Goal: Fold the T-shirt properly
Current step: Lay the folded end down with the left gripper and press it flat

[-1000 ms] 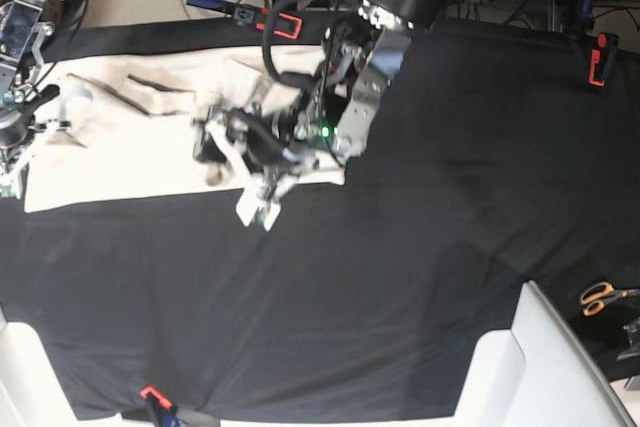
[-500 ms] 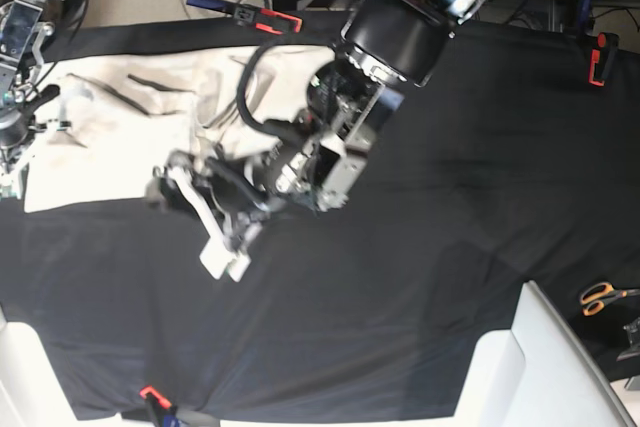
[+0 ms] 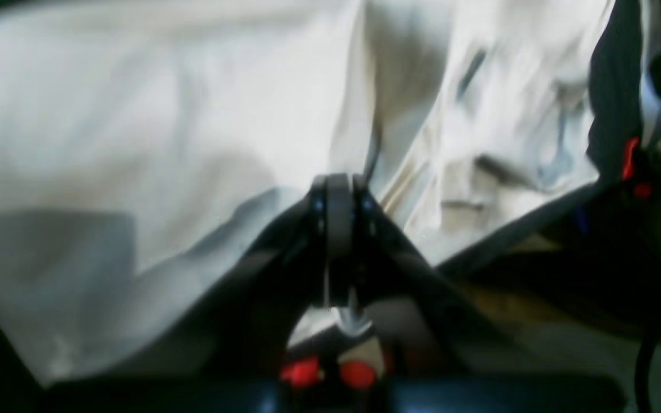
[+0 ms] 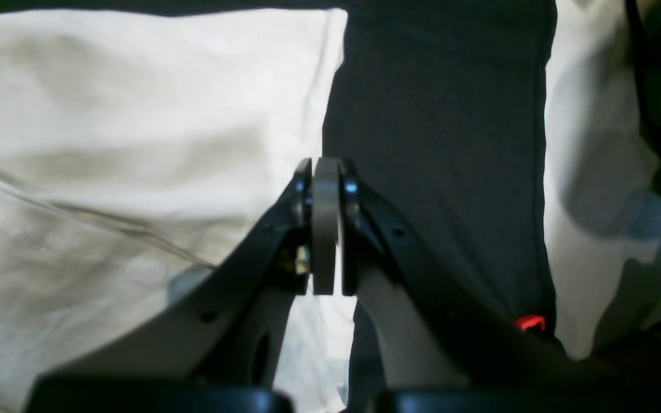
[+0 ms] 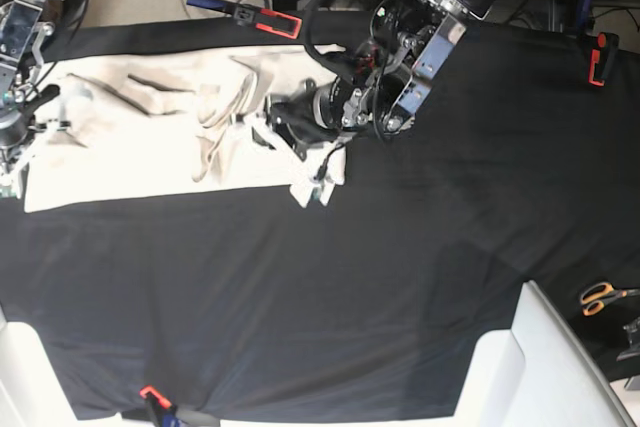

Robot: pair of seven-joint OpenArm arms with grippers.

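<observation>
In the base view the nearest things are a red clamp (image 5: 150,393) on the front edge of the black cloth (image 5: 400,277) and, at the right, a pale bin (image 5: 545,367) with orange-handled scissors (image 5: 600,297) just beyond it. The cloth covers the whole table and lies bare across its middle and right. Farther back on the left the T-shirt (image 5: 130,147) lies spread out, cream and creased, its long lower edge running roughly straight, its right end mostly flat under the left gripper (image 5: 262,130), with bunched folds nearer the shirt's middle. That arm reaches in from the upper right of the view, low over the shirt's right end. In the left wrist view the left gripper (image 3: 339,229) has its jaws pressed flat together, with cream fabric rising in a ridge right at their tip; the picture is too blurred to tell whether a fold is pinched between them. At the far left edge of the base view the right gripper (image 5: 12,157) sits by the shirt's left end. In the right wrist view the right gripper (image 4: 325,223) also has its jaws closed against each other, above the shirt's edge where cream fabric borders a strip of black cloth; whether any fabric is caught in them cannot be told. At the back, more red clamps (image 5: 280,21) hold the cloth's far edge, with another (image 5: 598,59) at the right rear.
</observation>
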